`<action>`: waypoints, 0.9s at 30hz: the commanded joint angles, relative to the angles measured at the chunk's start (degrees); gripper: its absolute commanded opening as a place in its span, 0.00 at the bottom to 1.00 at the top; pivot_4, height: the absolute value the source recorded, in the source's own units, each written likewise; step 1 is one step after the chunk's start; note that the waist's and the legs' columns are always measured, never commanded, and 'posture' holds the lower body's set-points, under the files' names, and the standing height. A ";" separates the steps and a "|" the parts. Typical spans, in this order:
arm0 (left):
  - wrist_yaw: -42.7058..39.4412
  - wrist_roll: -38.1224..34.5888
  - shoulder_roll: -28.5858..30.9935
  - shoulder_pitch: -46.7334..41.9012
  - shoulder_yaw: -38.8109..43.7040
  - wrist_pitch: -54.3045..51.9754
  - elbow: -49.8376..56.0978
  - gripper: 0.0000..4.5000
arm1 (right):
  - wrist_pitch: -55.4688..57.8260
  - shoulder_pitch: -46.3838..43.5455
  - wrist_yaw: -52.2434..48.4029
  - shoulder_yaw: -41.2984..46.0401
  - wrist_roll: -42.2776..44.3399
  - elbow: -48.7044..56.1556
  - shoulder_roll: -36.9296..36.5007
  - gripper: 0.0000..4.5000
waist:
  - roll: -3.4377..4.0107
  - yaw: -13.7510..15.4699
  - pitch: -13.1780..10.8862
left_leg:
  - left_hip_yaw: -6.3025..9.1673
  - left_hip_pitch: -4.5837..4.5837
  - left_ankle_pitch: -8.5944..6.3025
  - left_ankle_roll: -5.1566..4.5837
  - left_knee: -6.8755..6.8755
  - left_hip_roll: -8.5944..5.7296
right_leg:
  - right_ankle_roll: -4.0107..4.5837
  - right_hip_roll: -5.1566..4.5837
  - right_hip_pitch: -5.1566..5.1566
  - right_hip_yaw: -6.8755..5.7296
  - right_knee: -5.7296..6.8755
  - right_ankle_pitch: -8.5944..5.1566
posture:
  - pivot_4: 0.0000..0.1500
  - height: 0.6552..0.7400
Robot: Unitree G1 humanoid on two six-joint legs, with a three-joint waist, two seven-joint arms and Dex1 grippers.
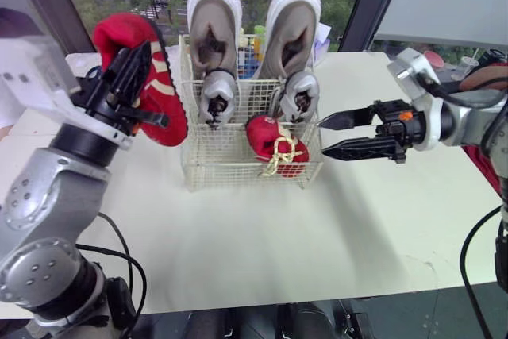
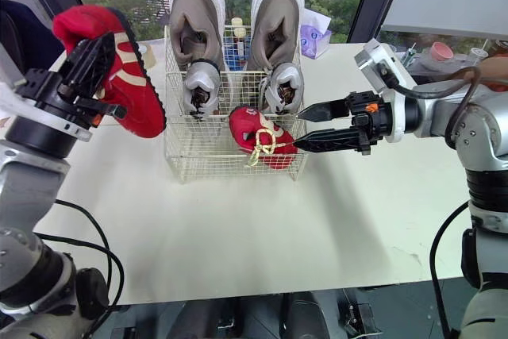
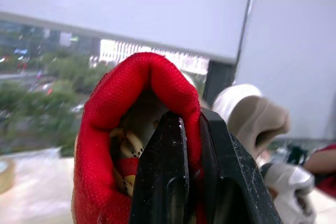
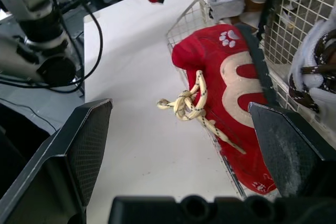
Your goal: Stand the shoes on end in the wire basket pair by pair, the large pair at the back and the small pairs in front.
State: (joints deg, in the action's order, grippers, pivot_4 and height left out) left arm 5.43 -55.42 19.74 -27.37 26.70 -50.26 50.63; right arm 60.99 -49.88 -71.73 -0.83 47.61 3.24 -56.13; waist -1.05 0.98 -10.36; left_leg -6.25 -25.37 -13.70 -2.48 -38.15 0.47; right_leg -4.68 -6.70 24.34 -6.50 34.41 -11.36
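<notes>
A white wire basket [image 1: 198, 164] stands mid-table. Two large grey-and-white shoes [image 1: 213, 45] [image 1: 290, 41] stand on end at its back. A small red shoe [image 1: 274, 144] with cream laces sits in the front right of the basket, laces hanging over the rim. My left gripper [image 1: 143, 77] is shut on the collar of a second small red shoe [image 1: 155, 85], held in the air left of the basket. In the left wrist view the fingers [image 3: 168, 182] pinch the red collar [image 3: 142, 82]. My right gripper [image 1: 337, 135] is open just right of the basket, level with the red shoe [image 4: 226, 93].
The white table [image 1: 262, 252] has free room in front of the basket. Small items [image 2: 313, 37] lie behind the basket by the window. A pink dish [image 2: 438, 52] sits at the far right.
</notes>
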 commanded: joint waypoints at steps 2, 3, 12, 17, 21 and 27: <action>-3.88 5.00 -1.28 3.45 -5.89 8.21 -1.01 0.01 | 1.36 -1.13 2.57 3.68 1.69 3.53 0.19 1.00 | 0.00 -0.07 0.00 | -0.01 -0.04 -0.02 -0.07 -0.01 0.00 | -0.06 -0.01 0.00 0.00 -0.06 0.04 | 1.00 1.00; -4.52 6.01 -1.64 4.08 -7.04 9.44 -1.64 0.01 | 1.77 -0.76 3.24 4.17 2.06 4.14 0.29 1.00 | 0.00 -0.07 0.00 | -0.01 -0.04 -0.02 -0.07 -0.01 0.01 | -0.09 -0.02 0.01 0.00 -0.06 0.05 | 1.00 1.00; -11.90 21.96 -3.38 7.96 -19.57 22.99 -12.12 0.01 | 4.85 2.78 9.61 8.78 5.41 8.66 1.60 1.00 | 0.02 0.05 0.01 | -0.01 -0.04 -0.16 -0.33 -0.03 0.02 | -0.07 -0.03 0.00 -0.01 -0.07 0.04 | 1.00 1.00; -14.85 31.13 -3.37 12.68 -24.78 30.65 -16.79 0.01 | 5.62 4.67 12.14 11.17 7.09 9.81 1.66 1.00 | 0.25 0.03 0.20 | -0.01 -0.02 -0.27 -0.51 -0.03 0.02 | 0.00 -0.07 -0.01 0.00 -0.08 0.00 | 1.00 1.00; -16.39 33.06 -4.71 17.27 -26.48 33.81 -19.16 0.01 | 6.03 5.82 13.67 12.05 8.35 10.71 1.87 1.00 | 0.71 -0.11 0.57 | -0.01 0.02 -0.31 -0.57 -0.03 0.03 | 0.08 -0.09 -0.03 0.01 -0.11 -0.04 | 1.00 1.00; -18.07 29.40 -4.82 22.29 -24.28 31.89 -18.18 0.01 | 5.56 6.82 13.82 12.61 8.83 10.38 1.36 1.00 | 0.99 -0.23 0.76 | -0.01 0.03 -0.32 -0.58 -0.03 0.10 | 0.09 -0.04 0.00 0.01 -0.09 -0.05 | 1.00 1.00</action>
State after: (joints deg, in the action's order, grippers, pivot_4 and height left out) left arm -12.75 -25.36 14.40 -6.66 0.61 -15.81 33.99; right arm 67.18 -42.89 -57.75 9.88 55.41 12.66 -54.09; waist -0.06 0.75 -9.61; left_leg -6.25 -25.34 -14.02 -3.06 -38.18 0.57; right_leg -4.58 -6.74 24.34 -6.49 34.32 -11.42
